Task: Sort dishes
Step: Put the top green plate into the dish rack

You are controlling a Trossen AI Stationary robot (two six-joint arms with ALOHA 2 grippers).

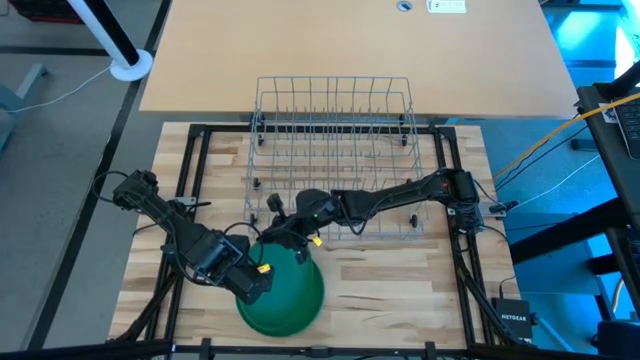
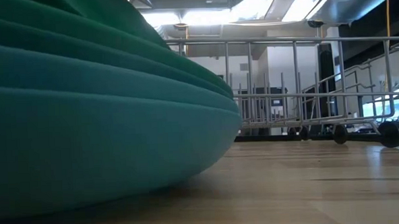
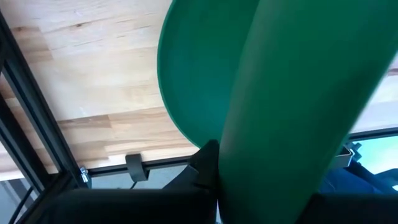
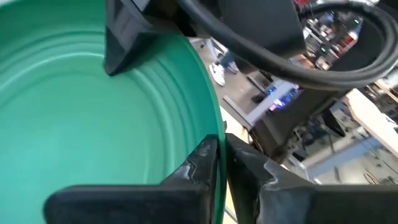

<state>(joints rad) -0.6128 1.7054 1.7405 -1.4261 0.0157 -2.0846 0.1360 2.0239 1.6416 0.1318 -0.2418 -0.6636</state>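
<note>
Green plates (image 2: 98,109) stacked on the table fill the low view, with the wire rack (image 2: 306,87) behind them holding no plate, so sorting looks barely begun. From above, both grippers meet at the stack just in front of the rack. At the wrists, the left gripper (image 3: 214,180) is clamped on a tilted plate's rim, and the right gripper (image 4: 222,168) pinches a rim too.

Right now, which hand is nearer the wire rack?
Right. The right hand sits at the rack's near edge, pinching the rim of a raised green plate. The left hand grips the same plate's rim, farther from the rack.
</note>
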